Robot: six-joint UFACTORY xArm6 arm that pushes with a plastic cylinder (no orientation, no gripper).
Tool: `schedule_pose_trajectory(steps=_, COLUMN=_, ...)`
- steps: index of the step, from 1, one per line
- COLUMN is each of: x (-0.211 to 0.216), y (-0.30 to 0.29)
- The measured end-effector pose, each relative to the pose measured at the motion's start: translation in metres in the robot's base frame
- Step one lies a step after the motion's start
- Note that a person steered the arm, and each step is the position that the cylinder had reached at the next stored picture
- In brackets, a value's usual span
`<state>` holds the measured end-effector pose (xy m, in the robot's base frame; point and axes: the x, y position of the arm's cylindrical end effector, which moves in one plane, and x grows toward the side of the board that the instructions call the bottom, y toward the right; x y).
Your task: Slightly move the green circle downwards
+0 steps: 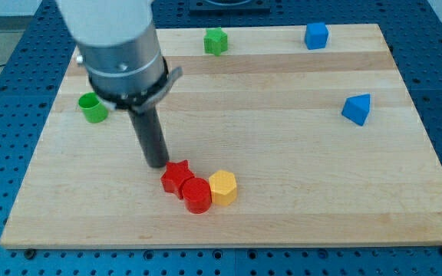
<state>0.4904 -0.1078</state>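
A: Where's the green circle (93, 107)?
B: Left of the frame, near the counter's (298, 207) left edge, partly behind the arm's grey housing.
A: And my tip (158, 162)?
B: Lower centre-left, just up-left of the red star (177, 177), well below-right of the circle. No end effector here, only a rod, holding nothing.
A: Others?
B: Red cylinder (197, 195) and yellow hexagon (223, 187) touching beside the star; green star (216, 41) top centre; blue cube (316, 35) top right; blue triangle (357, 109) right.
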Motion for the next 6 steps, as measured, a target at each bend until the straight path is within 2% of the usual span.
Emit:
schedule_pose_trajectory(steps=1, x=-0.050, y=0.018)
schedule_pose_trajectory(steps=2, x=-0.106, y=-0.005)
schedule_pose_trajectory(steps=3, x=-0.131, y=-0.069)
schedule_pose_trajectory(steps=4, x=-0.126, y=-0.122)
schedule_pose_trajectory(steps=5, x=-0.120, y=-0.122)
schedule_pose_trajectory(steps=6, x=-0.099, y=-0.097)
